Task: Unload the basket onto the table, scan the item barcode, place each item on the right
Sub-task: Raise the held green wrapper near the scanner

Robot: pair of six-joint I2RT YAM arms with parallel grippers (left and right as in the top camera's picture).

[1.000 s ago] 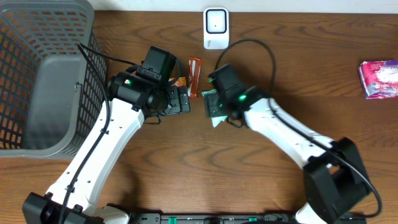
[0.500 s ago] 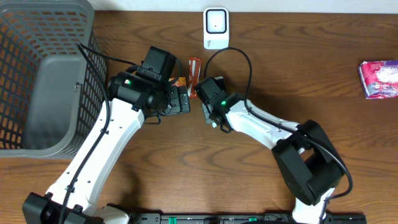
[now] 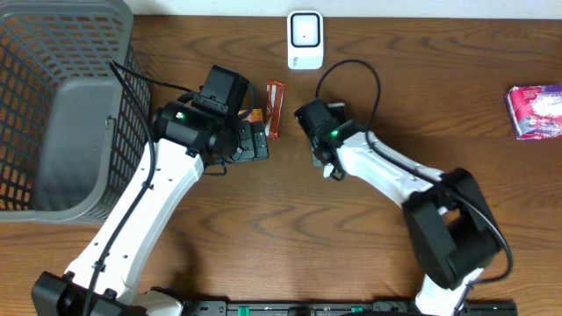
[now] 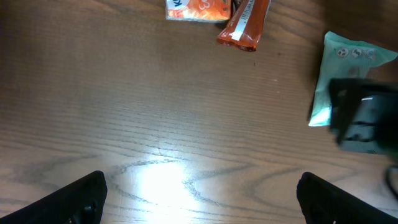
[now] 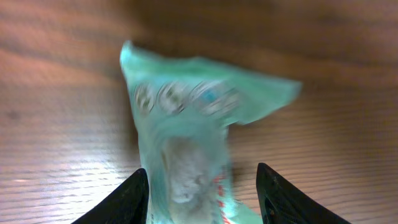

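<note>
A wooden table (image 3: 263, 237) carries a gray basket (image 3: 35, 53) at its left edge. The left gripper (image 4: 199, 193) hovers spread wide, empty. The right gripper (image 5: 202, 193) hovers over a teal packet (image 5: 186, 124) mid-table, near the white scanner (image 3: 305, 39).

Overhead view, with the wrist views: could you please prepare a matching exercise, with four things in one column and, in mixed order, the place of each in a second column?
Things:
1. grey basket
2. white scanner
3. pink packet
4. teal packet

Places:
a. at the right edge of the table
b. beneath the right tool
c. at the left end of the table
d. at the far edge, in the middle

Pairs: 1-c, 2-d, 3-a, 4-b.
</note>
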